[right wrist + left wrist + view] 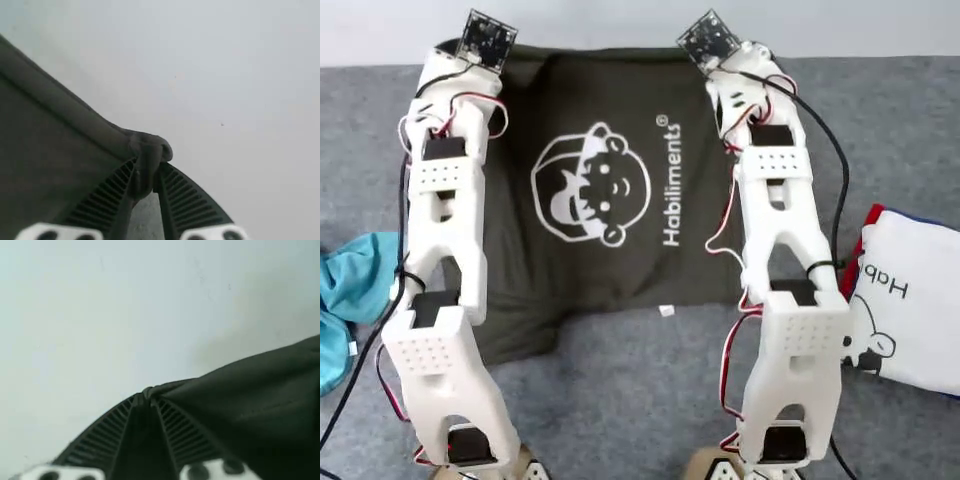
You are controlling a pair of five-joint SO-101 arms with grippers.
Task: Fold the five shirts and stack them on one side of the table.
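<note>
1. Firmly, my left pincer (pixel 147 396) is clamped on a pinch of the dark shirt (pixel 250 405). The cloth bunches right at the tips and runs off toward my other pincer.
2. My right pincer (pixel 147 165) is likewise closed on a thick rolled edge of it. It is probably the hem or a corner, though this close I can't say which.
3. Between the two pincers the far edge is drawn straight. The rest lies flat, print up, reaching back from them on the table (pixel 650 400). I judge I hold both ends so the edge lifts evenly for a fold.
4. A white shirt (pixel 910 300) lies well back from my right pincer, beside that arm; likely the stacking side.
5. A teal shirt (pixel 355 275) sits crumpled well back from my left pincer, apparently awaiting its turn.
</note>
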